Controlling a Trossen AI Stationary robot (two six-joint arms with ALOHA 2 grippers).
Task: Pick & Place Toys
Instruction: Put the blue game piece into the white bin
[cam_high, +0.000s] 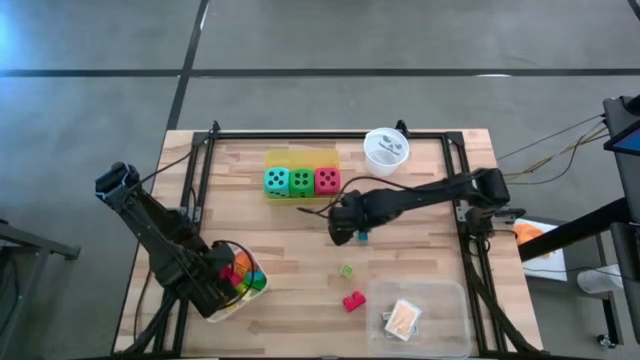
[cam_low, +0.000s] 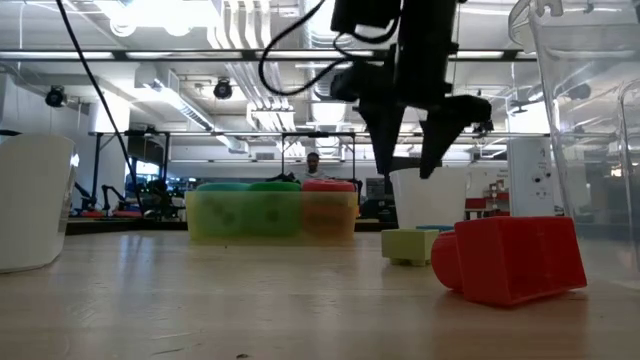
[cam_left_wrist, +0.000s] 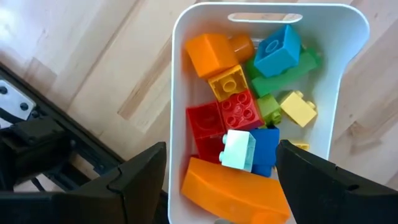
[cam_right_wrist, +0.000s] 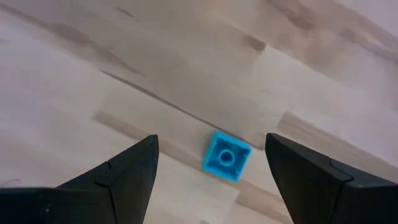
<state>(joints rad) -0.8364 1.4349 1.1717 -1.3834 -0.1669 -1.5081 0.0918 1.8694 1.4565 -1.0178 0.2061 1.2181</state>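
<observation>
**Blue block lies between parted jaws**

The small blue block (cam_right_wrist: 226, 156) sits flat on the bare wooden counter (cam_high: 290, 250), near the middle. The right gripper (cam_right_wrist: 211, 163) hangs directly above it, jaws spread wide on either side and gripping nothing. A pale green block (cam_high: 346, 271) and a red block (cam_high: 353, 301) lie nearer the front edge (both loose on the wood). At the front left corner, the left gripper (cam_left_wrist: 221, 171) hovers over the white tray (cam_left_wrist: 176, 93) heaped with coloured blocks (cam_left_wrist: 239, 112), jaws parted and empty. Three dice (cam_high: 301, 181) stand in a row in the yellow tray (cam_high: 300, 157).
</observation>
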